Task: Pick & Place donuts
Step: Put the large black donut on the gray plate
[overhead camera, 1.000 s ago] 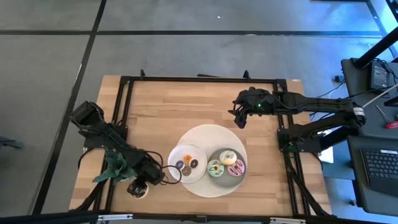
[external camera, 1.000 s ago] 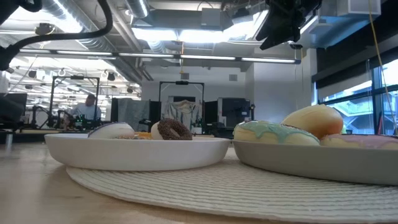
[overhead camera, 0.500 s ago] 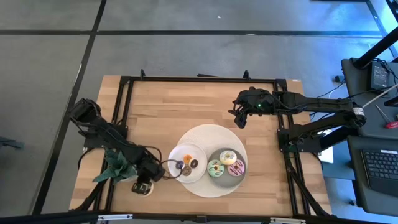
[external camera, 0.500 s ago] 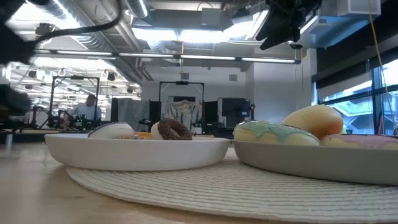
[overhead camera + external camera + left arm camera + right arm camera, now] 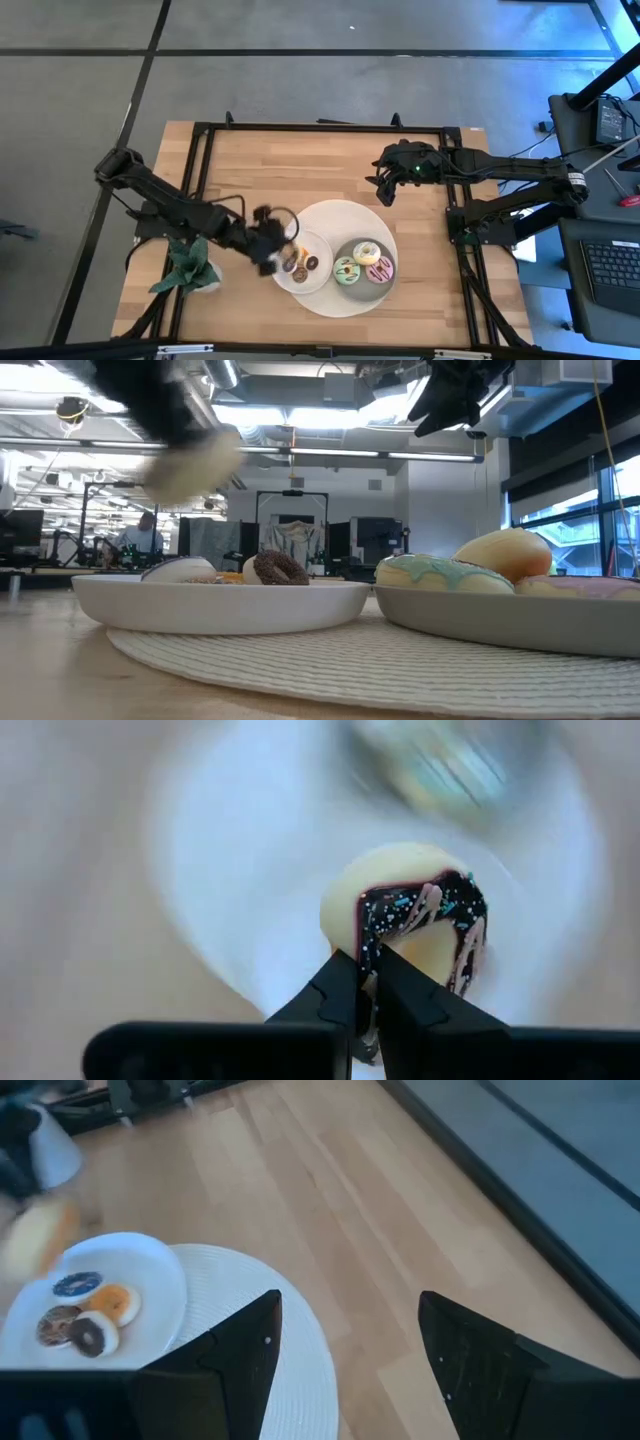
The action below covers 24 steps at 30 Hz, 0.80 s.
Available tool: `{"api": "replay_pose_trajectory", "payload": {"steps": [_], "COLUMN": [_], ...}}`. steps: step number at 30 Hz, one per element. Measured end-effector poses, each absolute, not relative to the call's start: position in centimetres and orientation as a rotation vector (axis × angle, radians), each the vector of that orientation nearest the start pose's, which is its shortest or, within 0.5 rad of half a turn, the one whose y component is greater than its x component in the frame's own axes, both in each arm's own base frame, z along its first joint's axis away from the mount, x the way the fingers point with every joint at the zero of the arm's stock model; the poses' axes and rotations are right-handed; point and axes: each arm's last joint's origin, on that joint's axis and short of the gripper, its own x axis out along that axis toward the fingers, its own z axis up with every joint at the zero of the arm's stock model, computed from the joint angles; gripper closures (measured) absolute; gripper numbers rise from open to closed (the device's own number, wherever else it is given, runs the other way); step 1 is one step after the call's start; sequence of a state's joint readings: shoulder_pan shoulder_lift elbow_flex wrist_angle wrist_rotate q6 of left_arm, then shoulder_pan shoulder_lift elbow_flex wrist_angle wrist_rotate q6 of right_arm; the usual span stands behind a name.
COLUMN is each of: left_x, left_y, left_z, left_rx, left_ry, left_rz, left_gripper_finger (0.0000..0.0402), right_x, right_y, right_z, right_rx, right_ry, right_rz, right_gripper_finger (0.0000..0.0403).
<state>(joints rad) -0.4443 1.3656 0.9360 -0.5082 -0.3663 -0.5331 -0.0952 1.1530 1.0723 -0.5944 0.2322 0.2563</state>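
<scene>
Left pincer (image 5: 366, 982) clamps the chocolate donut (image 5: 418, 930) above the white plate (image 5: 281, 276).

No text, label, brand, number or sign can be read in any of the views: neither on the arms, nor on the plates and donuts, nor on the surface, nor on the equipment in the room behind.
</scene>
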Motion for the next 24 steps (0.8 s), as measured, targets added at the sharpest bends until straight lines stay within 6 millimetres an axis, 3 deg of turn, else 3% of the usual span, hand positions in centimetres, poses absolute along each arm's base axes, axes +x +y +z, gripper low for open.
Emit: {"api": "replay_pose_trajectory", "payload": {"steps": [5, 8, 15, 24], "left_x": [27.2, 28.4, 31.0, 32.9], "left_y": [-7.6, -5.9, -3.6, -2.4], "left_z": [26.0, 27.3, 29.7, 29.7], "left_rx": [-0.153, -0.208, -0.241, -0.236], "left_ry": [0.490, 0.300, 0.008, -0.181], "left_rz": [0.545, 0.674, 0.711, 0.820], "left_gripper_finger": [0.0383, 0.0383, 0.0383, 0.0382], "right_x": [23.7, 24.2, 25.2, 26.4], "right_y": [-2.7, -2.2, 0.3, 1.9], "right_z": [32.7, 33.2, 35.1, 34.8], "right_rx": [0.219, 0.211, 0.015, -0.118], "right_ry": [0.611, 0.543, 0.349, 0.303], "right_rz": [-0.342, -0.310, -0.183, -0.434], "right_gripper_finger": [0.0166, 0.0166, 0.0166, 0.0166]}}
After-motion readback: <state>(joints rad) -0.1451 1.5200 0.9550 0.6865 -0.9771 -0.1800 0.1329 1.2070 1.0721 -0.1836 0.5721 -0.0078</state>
